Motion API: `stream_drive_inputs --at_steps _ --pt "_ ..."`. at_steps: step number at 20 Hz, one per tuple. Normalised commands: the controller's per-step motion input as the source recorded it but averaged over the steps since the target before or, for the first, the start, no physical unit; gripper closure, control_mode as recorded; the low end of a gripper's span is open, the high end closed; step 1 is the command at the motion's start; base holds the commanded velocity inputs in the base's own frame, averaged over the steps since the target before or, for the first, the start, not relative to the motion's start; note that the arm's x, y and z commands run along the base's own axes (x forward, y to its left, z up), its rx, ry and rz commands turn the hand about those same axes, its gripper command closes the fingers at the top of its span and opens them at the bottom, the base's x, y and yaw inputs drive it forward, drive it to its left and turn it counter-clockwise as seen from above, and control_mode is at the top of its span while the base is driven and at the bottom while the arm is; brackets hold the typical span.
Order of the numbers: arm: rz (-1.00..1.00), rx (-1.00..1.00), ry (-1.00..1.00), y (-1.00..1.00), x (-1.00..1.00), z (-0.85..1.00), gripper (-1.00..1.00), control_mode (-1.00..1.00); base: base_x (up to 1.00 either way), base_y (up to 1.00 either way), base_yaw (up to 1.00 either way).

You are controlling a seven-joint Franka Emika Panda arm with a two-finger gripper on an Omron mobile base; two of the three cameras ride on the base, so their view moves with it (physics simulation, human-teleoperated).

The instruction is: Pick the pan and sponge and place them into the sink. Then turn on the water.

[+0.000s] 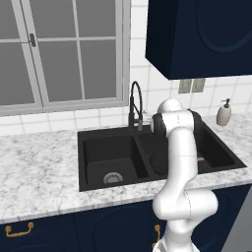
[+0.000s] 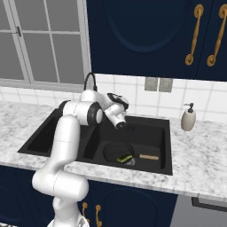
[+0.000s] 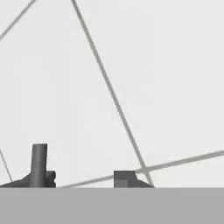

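With the round black frying pan [image 2: 116, 151] and green sponge [image 2: 124, 157] in the matte black sink [image 2: 165, 133], I'm on the tap; gripper [image 2: 121, 126], jaws partly apart and empty, must reach the black arched faucet [image 1: 135, 106] at its ten o'clock

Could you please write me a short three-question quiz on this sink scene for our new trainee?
1. True or false: the pan lies in the basin of the sink nearer the soap bottle.
2. Where is the sponge? A) on the counter, B) on the pan, C) in the other basin.
3. Fill in: the gripper is up near the ______, at the back of the sink.

Key:
1. True; its handle points toward the soap bottle side.
2. B; it rests at the pan's near edge.
3. Faucet; no water can be seen running from it.
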Motion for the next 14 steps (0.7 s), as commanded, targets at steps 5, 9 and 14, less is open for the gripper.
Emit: stream_drive_inputs --at_steps 5,9,14 --pt "-0.16 0.18 0.18 -0.72 0.00 -0.43 1.00 -1.00 0.00 0.00 0.00" --pt "-0.13 0.20 0.14 -0.79 -0.11 -0.31 1.00 -1.00 0.00 0.00 0.00" --pt "-0.02 0.26 0.01 -0.74 -0.47 -0.11 1.00 -1.00 0.00 0.00 0.00"
